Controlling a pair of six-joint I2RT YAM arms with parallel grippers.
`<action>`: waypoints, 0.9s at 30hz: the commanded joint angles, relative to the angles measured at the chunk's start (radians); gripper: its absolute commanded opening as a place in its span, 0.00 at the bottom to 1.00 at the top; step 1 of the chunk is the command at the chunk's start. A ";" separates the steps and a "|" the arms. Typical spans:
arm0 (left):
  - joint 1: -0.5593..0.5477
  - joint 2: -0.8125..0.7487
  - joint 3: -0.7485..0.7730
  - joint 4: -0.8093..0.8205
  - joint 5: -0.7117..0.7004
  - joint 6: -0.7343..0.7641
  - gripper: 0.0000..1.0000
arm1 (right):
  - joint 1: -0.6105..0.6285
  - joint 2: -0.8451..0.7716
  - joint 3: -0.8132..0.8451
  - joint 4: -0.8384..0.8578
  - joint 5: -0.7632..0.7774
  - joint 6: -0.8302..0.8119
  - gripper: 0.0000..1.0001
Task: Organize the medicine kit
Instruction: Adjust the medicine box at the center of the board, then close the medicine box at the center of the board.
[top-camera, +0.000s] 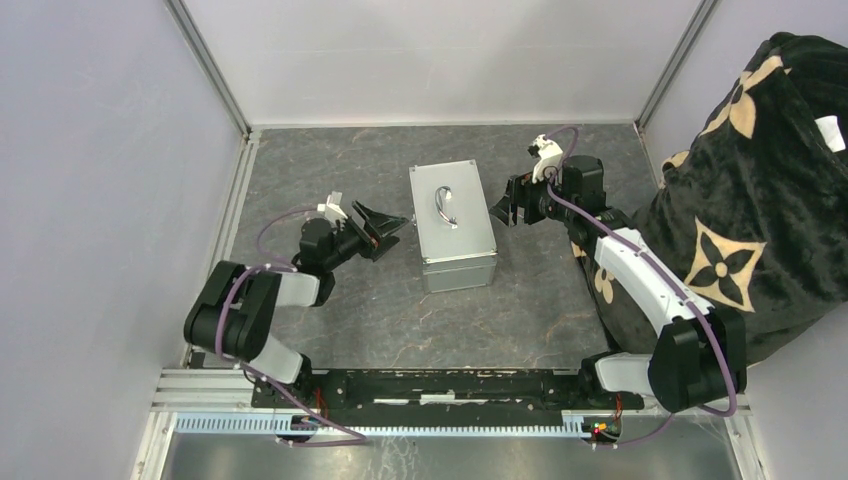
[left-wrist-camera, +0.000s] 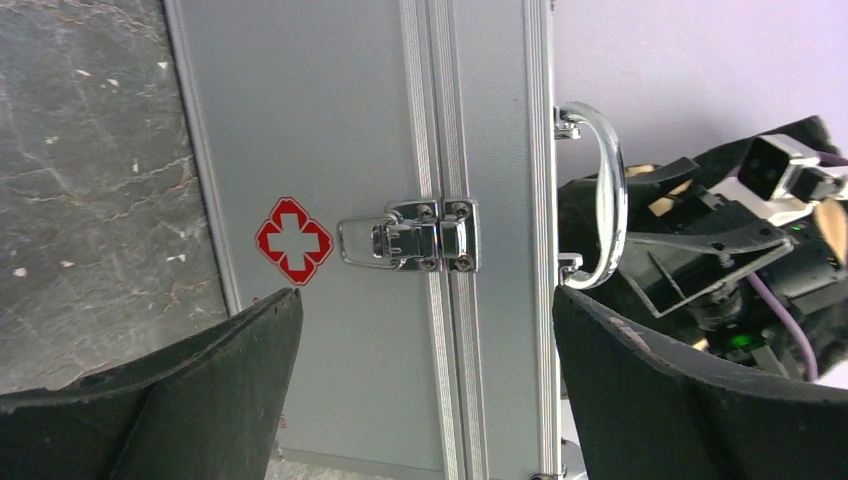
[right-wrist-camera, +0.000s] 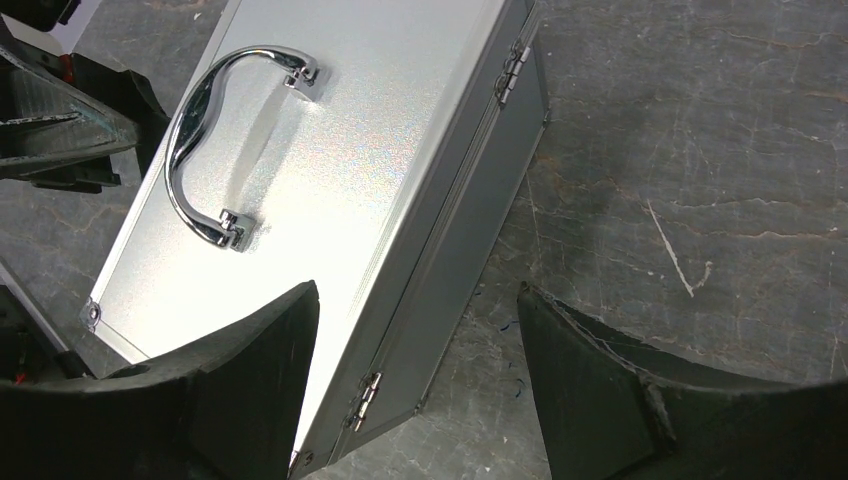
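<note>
Medicine kit (top-camera: 452, 224) between left gripper (top-camera: 390, 231), right gripper (top-camera: 502, 212)

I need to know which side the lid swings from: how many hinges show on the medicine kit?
2, both along the medicine kit's rear seam in the right wrist view: one hinge near the picture's top, another near its bottom. Hardly any seam is hidden.

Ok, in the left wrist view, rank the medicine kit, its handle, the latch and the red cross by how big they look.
1. medicine kit, fills much of the frame.
2. handle and latch: too alike to rank; the handle is longer but thinner.
3. red cross, smallest.
</note>
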 joint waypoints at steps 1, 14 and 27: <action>-0.001 0.085 -0.028 0.346 0.033 -0.149 1.00 | -0.002 0.014 0.047 -0.001 -0.024 -0.002 0.79; -0.052 0.421 -0.047 0.847 -0.010 -0.362 1.00 | -0.001 0.001 0.059 -0.036 0.002 -0.030 0.80; -0.077 0.440 0.016 0.847 -0.006 -0.383 1.00 | 0.000 -0.002 0.056 -0.037 -0.004 -0.029 0.80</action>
